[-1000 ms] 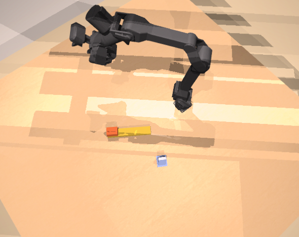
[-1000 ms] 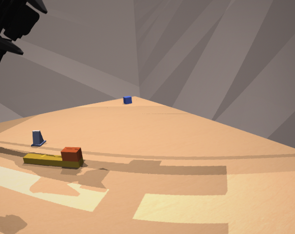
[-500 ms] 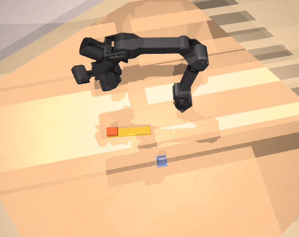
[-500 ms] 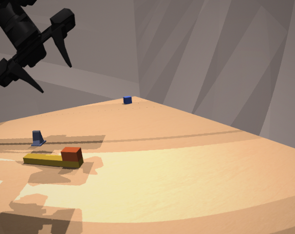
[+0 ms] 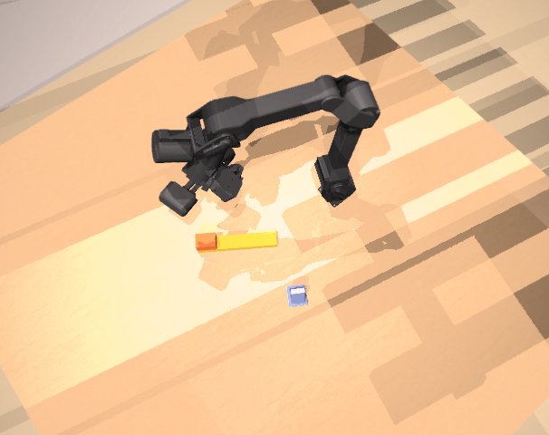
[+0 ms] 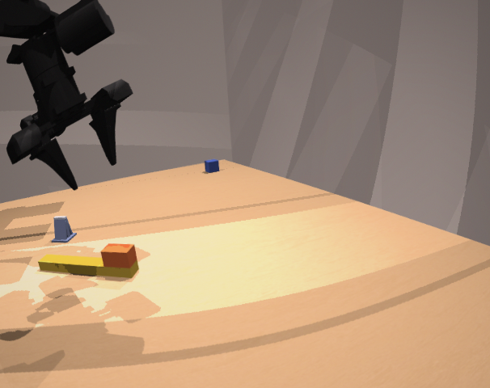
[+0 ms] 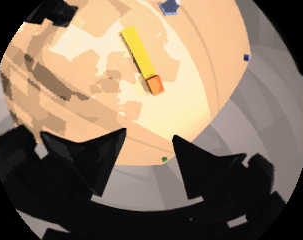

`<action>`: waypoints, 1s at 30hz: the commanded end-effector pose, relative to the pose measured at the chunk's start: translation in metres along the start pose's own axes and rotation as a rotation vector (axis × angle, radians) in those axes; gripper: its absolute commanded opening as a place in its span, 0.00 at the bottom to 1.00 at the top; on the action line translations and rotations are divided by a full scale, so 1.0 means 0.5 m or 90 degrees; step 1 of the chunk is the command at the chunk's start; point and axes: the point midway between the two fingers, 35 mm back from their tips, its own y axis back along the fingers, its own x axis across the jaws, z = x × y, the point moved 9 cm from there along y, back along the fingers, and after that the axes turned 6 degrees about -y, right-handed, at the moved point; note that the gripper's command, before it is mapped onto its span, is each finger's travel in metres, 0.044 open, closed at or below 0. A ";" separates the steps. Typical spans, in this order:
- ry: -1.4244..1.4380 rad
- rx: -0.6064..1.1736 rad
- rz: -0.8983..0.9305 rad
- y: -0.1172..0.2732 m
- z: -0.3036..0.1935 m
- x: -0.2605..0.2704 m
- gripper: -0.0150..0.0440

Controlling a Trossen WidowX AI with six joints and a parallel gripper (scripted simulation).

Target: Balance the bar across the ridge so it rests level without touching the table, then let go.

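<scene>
Arm bent at elbow, gripper [image 6: 92, 175] raised above table, fingers spread apart, nothing between them.

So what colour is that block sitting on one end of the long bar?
Orange; the block sits on the yellow bar, clearest in the exterior view.

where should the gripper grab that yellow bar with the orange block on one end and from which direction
Probably from straight above, fingers closing across the narrow width of the yellow bar, on the yellow part close beside the orange block. The bar lies flat on the table, so only its long sides are reachable, and the block likely makes that end heavier. The gripper is open, hanging above it.
</scene>
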 end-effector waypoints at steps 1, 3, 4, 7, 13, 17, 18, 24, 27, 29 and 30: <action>0.073 -0.042 0.036 -0.026 0.035 -0.004 0.79; 0.114 -0.062 0.050 -0.034 0.054 -0.007 0.79; 0.134 -0.072 0.056 -0.037 0.064 -0.008 0.79; 0.196 -0.103 0.076 -0.048 0.093 -0.010 0.79; 0.320 -0.164 0.113 -0.064 0.151 -0.009 0.79; 0.389 -0.199 0.133 -0.072 0.183 -0.006 0.79; 0.393 -0.200 0.134 -0.072 0.184 -0.006 0.79; 0.393 -0.200 0.134 -0.079 0.185 -0.005 0.79; 0.393 -0.200 0.134 -0.103 0.190 0.000 0.79; 0.393 -0.200 0.134 -0.129 0.196 0.006 0.79; 0.393 -0.200 0.134 -0.143 0.199 0.011 0.79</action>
